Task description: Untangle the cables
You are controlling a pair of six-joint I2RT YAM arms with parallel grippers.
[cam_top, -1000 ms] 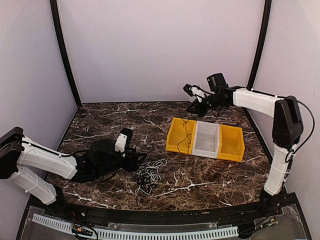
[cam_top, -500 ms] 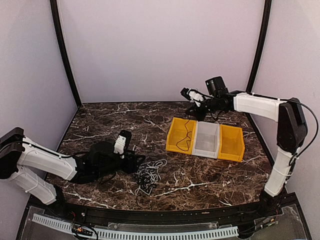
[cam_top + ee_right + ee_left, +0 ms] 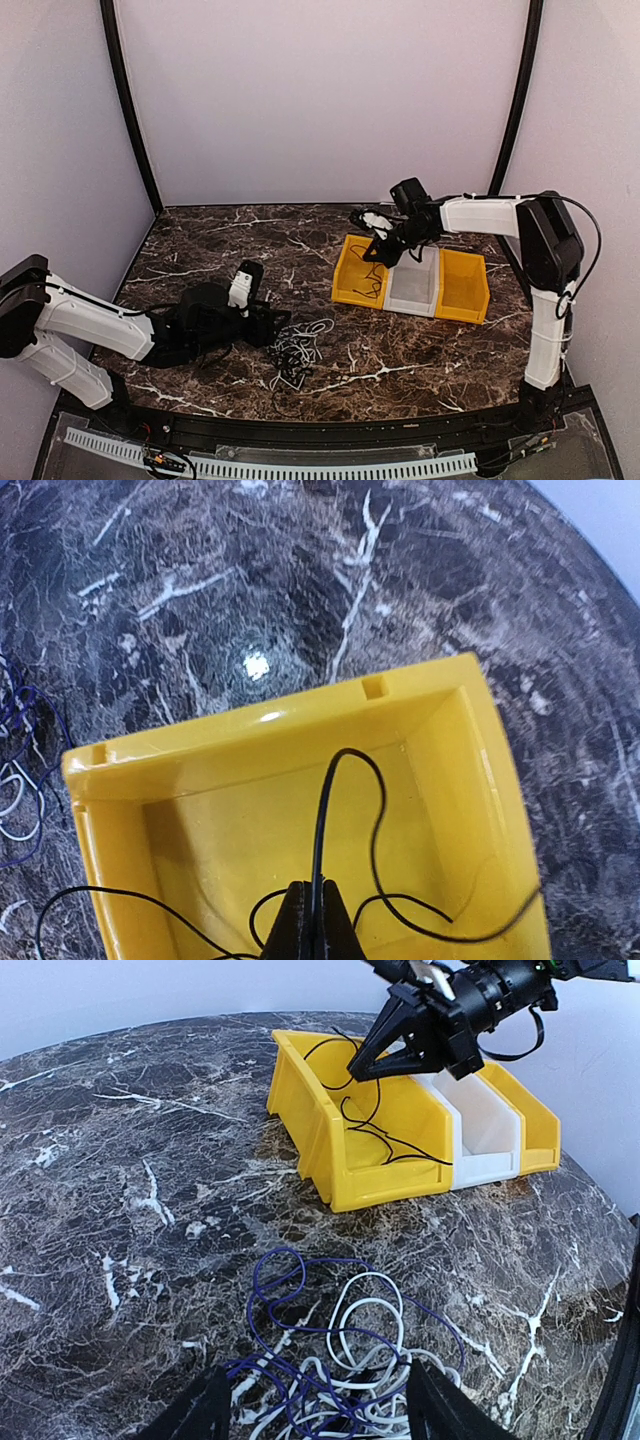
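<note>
The dark marble table point(image 3: 200, 265) carried a row of bins. The right gripper point(image 3: 312, 920) was clenched over the leftmost yellow bin point(image 3: 230, 820), pinching a thin black cable point(image 3: 318, 820) that hung into it. The left gripper point(image 3: 315, 1422) lay low with its jaws spread around the near edge of the tangled cables point(image 3: 345, 1360), not closed on them.

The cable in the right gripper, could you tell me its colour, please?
Black: the cable shows best in the right wrist view, against the yellow bin.
</note>
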